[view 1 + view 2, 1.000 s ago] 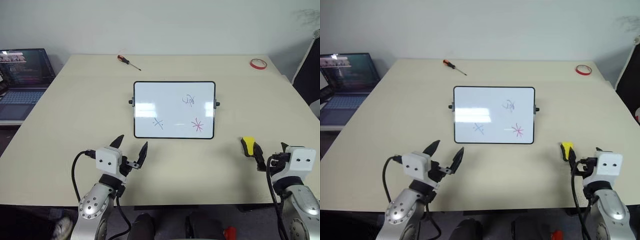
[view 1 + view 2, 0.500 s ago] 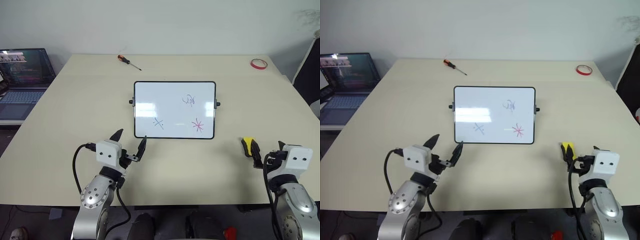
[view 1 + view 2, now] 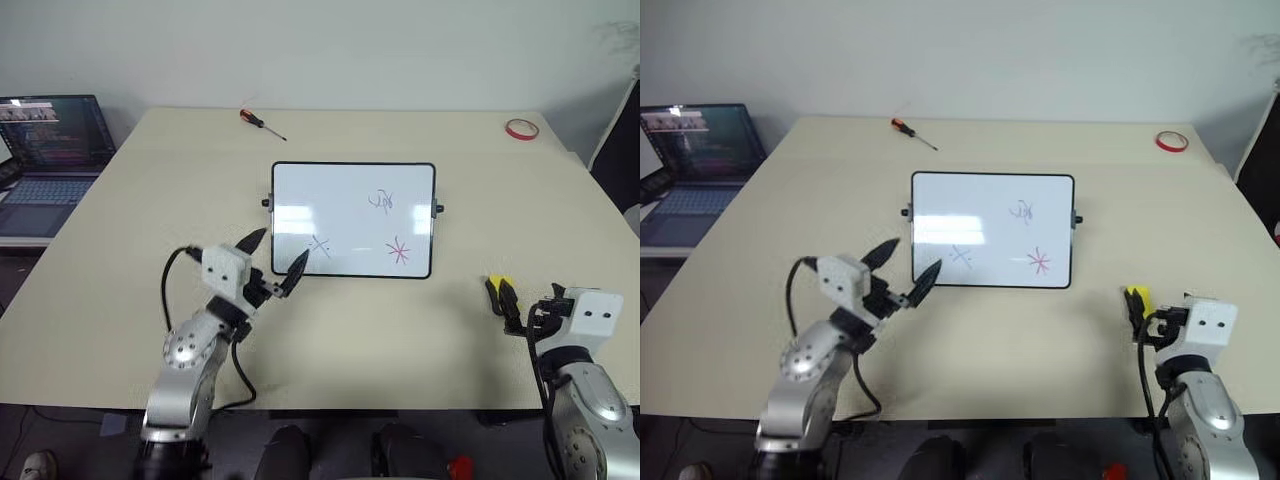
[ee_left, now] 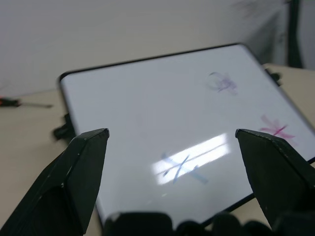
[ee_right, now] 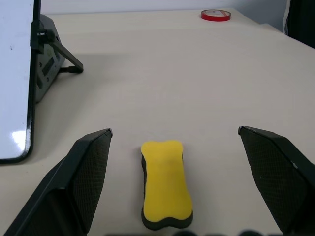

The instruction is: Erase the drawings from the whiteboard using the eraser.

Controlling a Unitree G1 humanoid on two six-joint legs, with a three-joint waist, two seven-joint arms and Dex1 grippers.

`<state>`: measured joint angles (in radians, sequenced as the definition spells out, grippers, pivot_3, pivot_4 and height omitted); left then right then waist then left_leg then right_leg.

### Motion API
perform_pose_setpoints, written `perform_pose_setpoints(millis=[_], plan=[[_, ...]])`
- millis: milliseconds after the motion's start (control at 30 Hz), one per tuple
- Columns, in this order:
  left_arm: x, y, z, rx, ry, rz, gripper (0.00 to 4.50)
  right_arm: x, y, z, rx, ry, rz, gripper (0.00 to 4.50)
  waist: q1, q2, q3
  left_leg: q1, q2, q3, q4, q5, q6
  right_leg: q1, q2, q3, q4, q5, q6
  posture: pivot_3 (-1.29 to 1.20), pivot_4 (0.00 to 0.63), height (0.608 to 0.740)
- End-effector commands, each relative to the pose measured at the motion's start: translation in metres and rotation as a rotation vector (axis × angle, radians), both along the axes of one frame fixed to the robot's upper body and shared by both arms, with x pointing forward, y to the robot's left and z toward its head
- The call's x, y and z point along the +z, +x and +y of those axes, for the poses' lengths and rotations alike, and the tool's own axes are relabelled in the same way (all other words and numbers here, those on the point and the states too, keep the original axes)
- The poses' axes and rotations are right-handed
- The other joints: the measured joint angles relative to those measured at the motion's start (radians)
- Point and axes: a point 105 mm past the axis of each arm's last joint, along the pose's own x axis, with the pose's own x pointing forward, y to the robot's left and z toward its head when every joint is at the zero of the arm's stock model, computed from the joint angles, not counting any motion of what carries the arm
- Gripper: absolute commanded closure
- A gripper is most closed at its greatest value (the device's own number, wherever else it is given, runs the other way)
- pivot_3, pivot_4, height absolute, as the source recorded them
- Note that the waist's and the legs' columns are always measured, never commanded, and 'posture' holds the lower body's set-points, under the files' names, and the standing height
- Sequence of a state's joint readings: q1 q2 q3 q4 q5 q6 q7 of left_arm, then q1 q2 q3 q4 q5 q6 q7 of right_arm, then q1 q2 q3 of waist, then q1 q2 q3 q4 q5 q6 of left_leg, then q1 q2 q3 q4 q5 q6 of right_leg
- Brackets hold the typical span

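- Right gripper: fingers fully spread, empty; centre them astride the eraser on the desk, then close.
- Left gripper: fingers spread, empty, near the whiteboard.

Left hand hovers spread beside the whiteboard.

Count: 1 whiteboard, 3 drawings on it, 1 eraser, 1 screwdriver, 1 red tape ring, 1 laptop, 1 table, 2 grippers: left, right.
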<state>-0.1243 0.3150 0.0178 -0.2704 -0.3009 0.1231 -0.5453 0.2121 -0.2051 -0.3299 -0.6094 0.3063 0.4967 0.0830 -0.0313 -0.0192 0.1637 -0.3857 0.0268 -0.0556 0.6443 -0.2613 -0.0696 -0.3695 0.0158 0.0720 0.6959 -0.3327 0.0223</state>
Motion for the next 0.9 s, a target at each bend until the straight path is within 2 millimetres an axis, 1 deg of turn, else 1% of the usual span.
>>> perform_pose_setpoints(millis=[33, 133, 267, 333, 400, 533, 667, 900], plan=[[0.01, -0.008, -0.039, -0.299, 0.012, 0.001, 0.0, 0.018, 0.004, 0.005, 0.01, 0.029, -0.032, 0.02, -0.001, 0.0, 0.0, 0.0, 0.0, 0.0, 0.0, 0.0, 0.0, 0.0, 0.0, 0.0, 0.0, 0.0, 0.0, 0.0, 0.15, 0.74], [0.012, -0.014, -0.063, -0.508, 0.057, 0.006, 0.0, 0.019, 0.008, 0.01, 0.023, 0.073, -0.016, 0.02, -0.003, 0.0, 0.0, 0.0, 0.0, 0.0, 0.0, 0.0, 0.0, -0.001, 0.001, 0.0, 0.0, 0.0, 0.0, 0.0, 0.15, 0.74], [0.01, -0.018, -0.08, -0.661, 0.099, 0.008, 0.0, 0.022, 0.012, 0.009, 0.008, 0.09, -0.007, 0.02, -0.005, 0.0, 0.0, 0.0, -0.001, 0.0, -0.001, 0.0, 0.0, -0.001, 0.001, 0.0, 0.0, 0.0, 0.0, 0.0, 0.15, 0.74], [0.004, -0.02, -0.09, -0.76, 0.154, 0.02, 0.0, 0.016, 0.016, 0.008, -0.004, 0.104, 0.029, 0.02, -0.004, 0.0, 0.0, -0.001, -0.001, 0.0, -0.001, 0.0, 0.0, -0.001, 0.001, 0.0, 0.0, 0.0, 0.0, 0.0, 0.15, 0.74], [-0.003, -0.02, -0.096, -0.815, 0.205, 0.028, 0.0, 0.013, 0.018, 0.005, -0.021, 0.108, 0.051, 0.02, -0.002, 0.0, 0.0, -0.001, -0.002, 0.0, 0.0, 0.0, 0.0, -0.001, 0.001, 0.0, 0.0, 0.0, 0.0, 0.0, 0.15, 0.74], [-0.011, -0.014, -0.103, -0.852, 0.267, 0.028, 0.0, 0.001, 0.023, 0.001, -0.03, 0.107, 0.13, 0.02, -0.003, 0.0, 0.0, -0.002, -0.002, 0.0, 0.0, 0.0, 0.0, -0.002, 0.001, 0.0, 0.0, 0.0, 0.0, 0.0, 0.15, 0.74], [-0.009, -0.011, -0.109, -0.855, 0.279, -0.002, 0.0, -0.006, 0.027, -0.001, -0.029, 0.1, 0.173, 0.02, -0.003, 0.0, 0.0, -0.005, -0.002, -0.001, 0.0, 0.0, 0.0, -0.004, 0.001, 0.0, 0.0, 0.0, 0.0, 0.0, 0.15, 0.74], [-0.007, -0.009, -0.104, -0.835, 0.296, -0.013, 0.0, -0.014, 0.033, 0.001, -0.02, 0.111, 0.199, 0.02, -0.003, 0.0, 0.0, -0.005, -0.001, -0.001, 0.0, 0.0, 0.0, -0.004, 0.001, 0.0, 0.0, 0.0, 0.0, 0.0, 0.15, 0.74]])
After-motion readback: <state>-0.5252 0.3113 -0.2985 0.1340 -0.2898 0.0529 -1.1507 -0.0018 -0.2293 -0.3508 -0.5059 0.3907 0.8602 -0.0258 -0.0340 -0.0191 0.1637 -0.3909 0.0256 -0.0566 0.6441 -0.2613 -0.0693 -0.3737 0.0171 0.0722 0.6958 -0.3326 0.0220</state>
